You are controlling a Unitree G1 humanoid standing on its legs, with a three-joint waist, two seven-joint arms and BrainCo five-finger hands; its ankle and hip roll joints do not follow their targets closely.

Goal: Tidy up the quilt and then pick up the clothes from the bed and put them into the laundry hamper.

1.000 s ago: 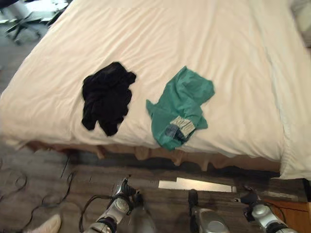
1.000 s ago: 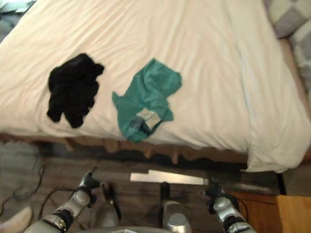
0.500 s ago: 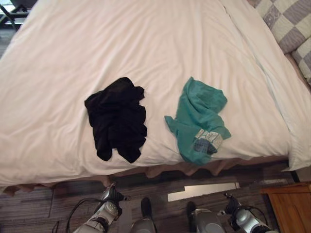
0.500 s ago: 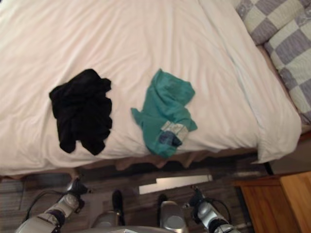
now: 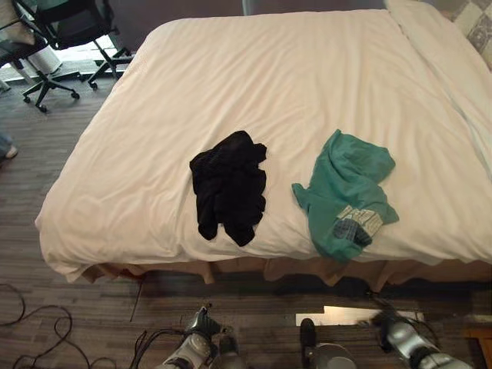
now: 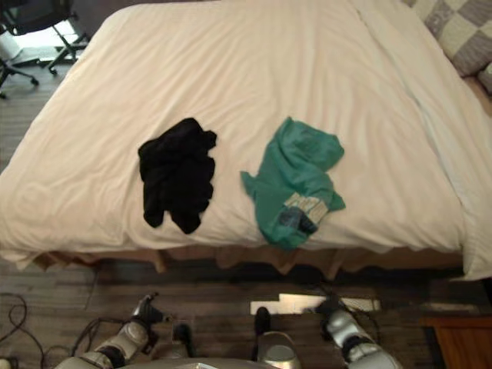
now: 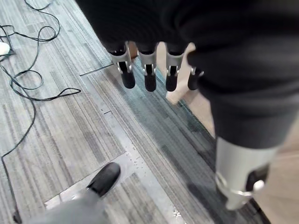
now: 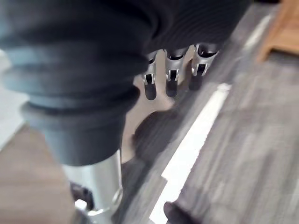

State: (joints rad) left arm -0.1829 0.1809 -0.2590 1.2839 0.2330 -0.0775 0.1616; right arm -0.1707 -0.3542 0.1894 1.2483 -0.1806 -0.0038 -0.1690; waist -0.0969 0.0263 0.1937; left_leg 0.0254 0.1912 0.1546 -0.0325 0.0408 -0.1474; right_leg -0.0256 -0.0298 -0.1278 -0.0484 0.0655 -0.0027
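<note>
A cream quilt (image 5: 269, 84) lies spread flat over the bed (image 6: 231, 257), smooth but for light wrinkles. Two garments rest on it near the front edge, apart from each other: a crumpled black garment (image 5: 228, 186) on the left and a green shirt (image 5: 344, 192) on the right, its lower end at the quilt's edge. Pillows (image 6: 453, 34) show at the far right corner, and an office chair (image 5: 69, 27) stands on the wood floor (image 5: 46, 292) at far left. The left hand (image 7: 149, 70) and right hand (image 8: 173, 77) hang low over the floor before the bed, fingers straight and relaxed, empty.
</note>
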